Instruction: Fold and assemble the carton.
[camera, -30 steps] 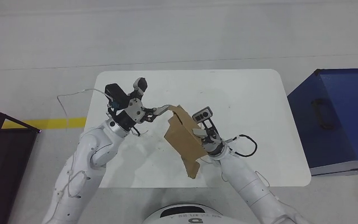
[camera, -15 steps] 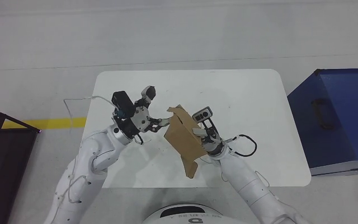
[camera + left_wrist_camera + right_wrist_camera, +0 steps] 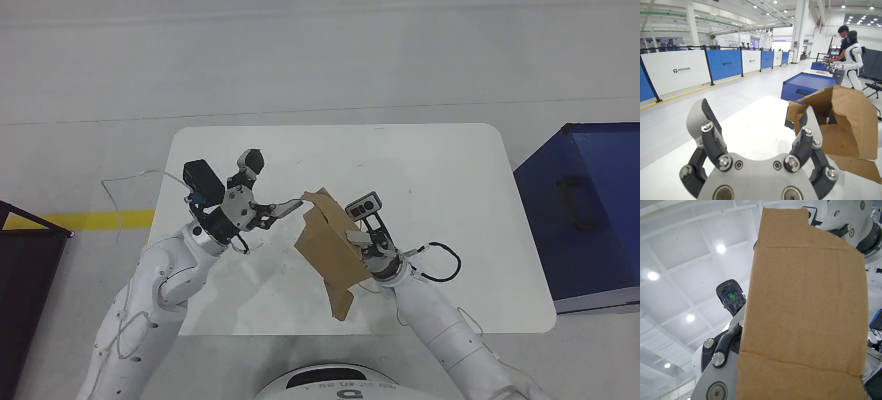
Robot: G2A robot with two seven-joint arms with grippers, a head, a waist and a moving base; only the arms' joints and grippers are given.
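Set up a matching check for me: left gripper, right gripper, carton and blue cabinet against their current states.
1 left gripper
2 right gripper
3 carton
4 blue cabinet

A brown, tilted, partly folded
B shut on the carton
C open, at the carton's flaps
D beside the table

Pairs: 1-C, 2-B, 3-A, 4-D.

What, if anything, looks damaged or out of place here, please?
The carton looks battered: in the left wrist view its upper flaps are crumpled and ragged-edged, bending unevenly rather than along clean creases.
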